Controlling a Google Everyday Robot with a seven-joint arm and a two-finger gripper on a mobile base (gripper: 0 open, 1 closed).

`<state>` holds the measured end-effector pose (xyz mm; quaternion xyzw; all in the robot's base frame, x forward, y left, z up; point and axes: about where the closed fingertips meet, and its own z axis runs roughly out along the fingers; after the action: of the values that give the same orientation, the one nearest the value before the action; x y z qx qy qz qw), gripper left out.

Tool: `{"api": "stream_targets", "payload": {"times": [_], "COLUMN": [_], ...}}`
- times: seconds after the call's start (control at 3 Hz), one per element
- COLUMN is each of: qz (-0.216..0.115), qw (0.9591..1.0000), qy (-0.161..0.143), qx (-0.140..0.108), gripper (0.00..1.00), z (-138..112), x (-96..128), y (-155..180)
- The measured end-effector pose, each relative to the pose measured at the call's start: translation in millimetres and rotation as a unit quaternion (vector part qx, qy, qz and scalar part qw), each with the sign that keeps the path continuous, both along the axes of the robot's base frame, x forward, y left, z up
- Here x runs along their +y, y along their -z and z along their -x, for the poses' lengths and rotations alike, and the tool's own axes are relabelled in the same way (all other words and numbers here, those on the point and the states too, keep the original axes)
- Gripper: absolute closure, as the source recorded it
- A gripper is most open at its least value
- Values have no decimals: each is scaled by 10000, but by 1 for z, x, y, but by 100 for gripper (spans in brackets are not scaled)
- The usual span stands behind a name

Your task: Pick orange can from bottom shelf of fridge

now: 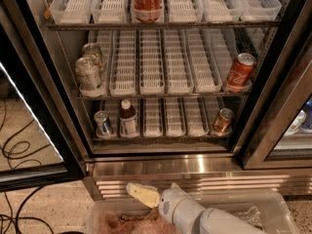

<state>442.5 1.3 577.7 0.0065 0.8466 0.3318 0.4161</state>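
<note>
1. Gripper. The gripper [141,195] sits low in the view, in front of the fridge [170,167] and level with its ribbed steel base, over a clear plastic bin [273,206]. It points left and holds nothing. Whether it is spread or pressed together cannot be told from this angle.

2. Target. The orange can [223,121] stands upright in the far-right lane of the bottom shelf [161,138], near the front edge and close beside the black door frame [253,111]. It is well apart from the gripper, up and to the right.

3. Neighbours. The lanes just left of it are bare. A small silver-and-blue can [103,124] and a brown bottle [128,118] stand at the far-left end of the same shelf, well clear. A larger red can [240,71] stands one tier above, almost directly over the target.

4. Handling, by judgement. Expect a stiff, thin-walled metal cylinder with a smooth, shiny skin, likely slippery and possibly damp from the cold. Its weight depends on whether it is full, which cannot be told.

5. Grasp. Take it across the mid-body, side to side, below the silver rim. You have room on its left; the frame crowds its right, and the tier above limits headroom, so approach level from the front.
</note>
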Motion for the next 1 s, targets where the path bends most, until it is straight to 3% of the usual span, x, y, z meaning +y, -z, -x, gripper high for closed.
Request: {"api": "stream_targets", "payload": {"times": [0.33,0.67,1.0], "qz": [129,-58,-512], "qw": [9998,9999,9973], "qy": [153,52,-333], "qx": [12,-91,-415], "gripper": [0,0,0], "z": [-5,3,18], "x": [-3,41,149], "y": [0,-6,-29]}}
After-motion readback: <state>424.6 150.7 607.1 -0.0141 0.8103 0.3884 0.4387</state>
